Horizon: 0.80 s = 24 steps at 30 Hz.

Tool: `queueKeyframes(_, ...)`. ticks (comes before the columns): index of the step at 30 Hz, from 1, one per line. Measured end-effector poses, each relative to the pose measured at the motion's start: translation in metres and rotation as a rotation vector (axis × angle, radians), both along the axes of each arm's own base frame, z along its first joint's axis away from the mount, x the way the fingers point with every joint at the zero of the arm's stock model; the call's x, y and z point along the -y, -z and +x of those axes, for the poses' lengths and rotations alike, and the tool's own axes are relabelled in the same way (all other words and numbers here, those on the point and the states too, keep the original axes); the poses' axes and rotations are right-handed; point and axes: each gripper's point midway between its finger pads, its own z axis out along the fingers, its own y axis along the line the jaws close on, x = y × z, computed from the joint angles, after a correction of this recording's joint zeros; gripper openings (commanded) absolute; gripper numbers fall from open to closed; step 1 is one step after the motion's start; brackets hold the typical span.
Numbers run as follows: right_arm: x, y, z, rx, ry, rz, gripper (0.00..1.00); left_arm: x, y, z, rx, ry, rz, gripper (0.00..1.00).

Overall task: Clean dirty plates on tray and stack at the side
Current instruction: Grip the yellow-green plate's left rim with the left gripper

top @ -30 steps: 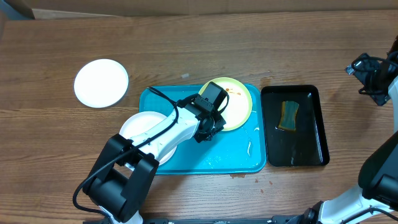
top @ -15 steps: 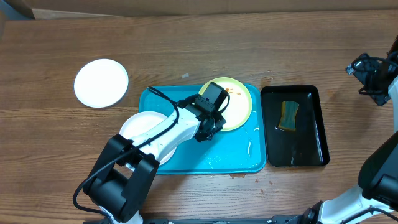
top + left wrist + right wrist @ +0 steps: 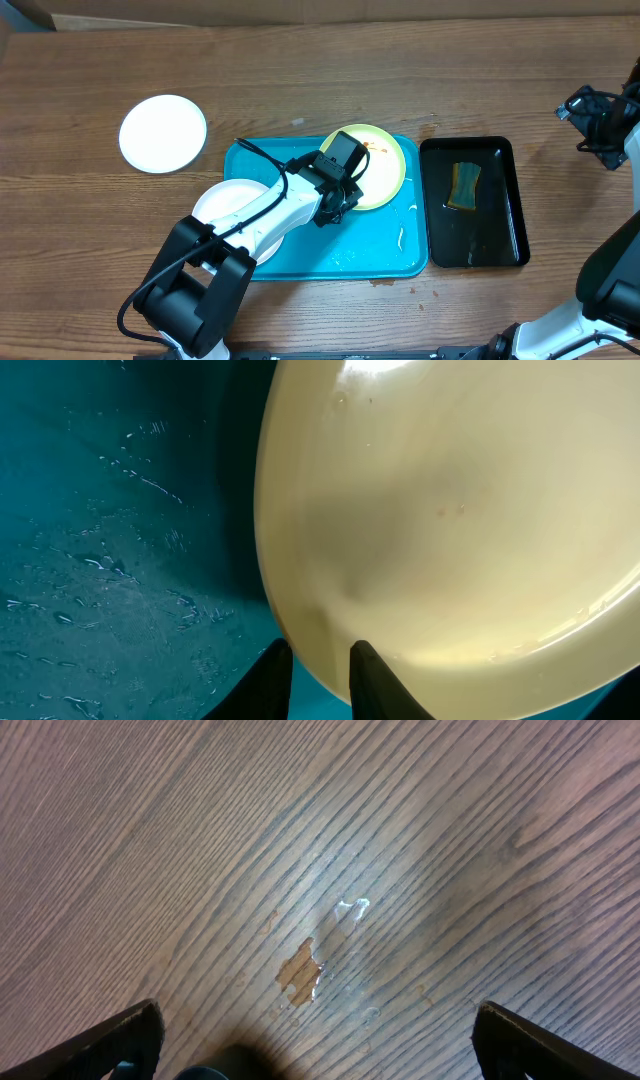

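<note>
Brown wood makes up the table (image 3: 330,60) that everything sits on.

One white plate (image 3: 163,133) lies alone on the wood at the upper left of the overhead view, well apart from the blue tray (image 3: 385,255). It looks clean, so I think it is the first plate done and set aside. No stack has been made yet.

Two plates are on the tray. The yellow-green plate (image 3: 378,172) is in the tray's upper right part and has small orange-brown marks (image 3: 376,146) near its top edge, so it needs cleaning. The other white plate (image 3: 222,203) sits at the tray's lower left, partly under the arm. I cannot tell if it is dirty.

The left claw (image 3: 318,672) is nearly closed, and its fingers are still apart at the rim of the yellow-green plate, not yet pinching it. The right claw (image 3: 315,1040) is wide open, holds nothing, and hangs over bare wood at the far right.

Just right of the blue tray is a black tray (image 3: 505,215) with a sponge (image 3: 465,185) in it. I think the sponge is needed next.

The blue tray's floor is wet with drops. The wood under the right claw has a wet patch (image 3: 350,908) and a small brown spot (image 3: 300,970). Of the room, only a pale strip (image 3: 300,8) shows at the top.
</note>
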Motion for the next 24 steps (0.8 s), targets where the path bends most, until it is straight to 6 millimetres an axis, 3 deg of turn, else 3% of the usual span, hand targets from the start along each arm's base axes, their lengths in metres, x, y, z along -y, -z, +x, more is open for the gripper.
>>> queueKeyframes(9,0.000,0.000,0.000,0.000,0.000,0.000,1.00,-0.002,0.000,0.001,0.008,-0.004,0.011,0.21)
queueKeyframes(17,0.000,0.000,0.000,0.000,0.000,0.000,1.00,0.002,0.012,-0.002,-0.011,0.005,0.021,0.04)
queueKeyframes(24,0.000,0.000,0.000,0.000,0.000,0.000,1.00,0.002,0.014,-0.009,-0.036,0.050,0.022,0.04)
